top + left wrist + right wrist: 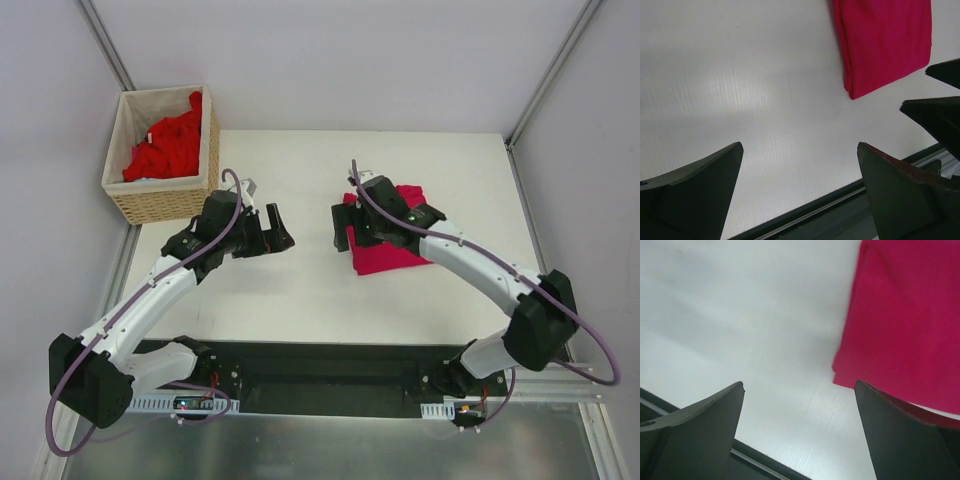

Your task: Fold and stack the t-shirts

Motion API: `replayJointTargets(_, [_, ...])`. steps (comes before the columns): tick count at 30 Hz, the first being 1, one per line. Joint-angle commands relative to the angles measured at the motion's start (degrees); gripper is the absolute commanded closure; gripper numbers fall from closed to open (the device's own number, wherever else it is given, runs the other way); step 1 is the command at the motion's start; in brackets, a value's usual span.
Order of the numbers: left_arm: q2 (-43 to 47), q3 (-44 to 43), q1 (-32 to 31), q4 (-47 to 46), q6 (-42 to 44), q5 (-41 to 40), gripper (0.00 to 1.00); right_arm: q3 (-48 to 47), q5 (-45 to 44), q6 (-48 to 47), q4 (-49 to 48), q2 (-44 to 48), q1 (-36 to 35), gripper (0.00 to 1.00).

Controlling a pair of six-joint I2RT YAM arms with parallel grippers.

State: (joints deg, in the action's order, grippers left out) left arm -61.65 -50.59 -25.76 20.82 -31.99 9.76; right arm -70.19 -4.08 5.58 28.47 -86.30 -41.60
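Observation:
A folded magenta-crimson t-shirt [385,252] lies on the white table right of centre; it also shows in the left wrist view [885,42] and the right wrist view [905,330]. Brighter red t-shirts [165,150] are heaped in the wicker basket [165,205] at the back left. My left gripper [272,235] is open and empty over bare table, left of the folded shirt. My right gripper [345,232] is open and empty at the folded shirt's left edge, partly covering it from above.
The basket stands off the table's back left corner beside the left arm. The dark front rail [330,375] runs along the near edge. White walls and metal posts enclose the table.

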Motion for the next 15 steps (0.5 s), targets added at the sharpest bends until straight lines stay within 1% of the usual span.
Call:
replayJointTargets(1, [2.1, 0.8, 0.6, 0.8, -0.4, -0.8, 0.01, 0.3, -1.4, 1.8, -5.7, 5.4, -2.9, 0.03])
replayJointTargets(4, [2.7, 1.2, 0.6, 0.7, -1.1, -0.5, 0.01, 0.5, -4.4, 1.9, -5.0, 6.5, -5.0, 0.04])
replayJointTargets(10, [4.3, 2.0, 0.6, 0.7, -1.2, -0.5, 0.01, 0.3, -7.3, 1.4, -3.9, 8.5, -7.2, 0.03])
replayJointTargets(15, [4.8, 2.1, 0.6, 0.7, -1.4, -0.2, 0.01, 0.6, -9.0, 0.8, -3.9, 13.0, -8.8, 0.03])
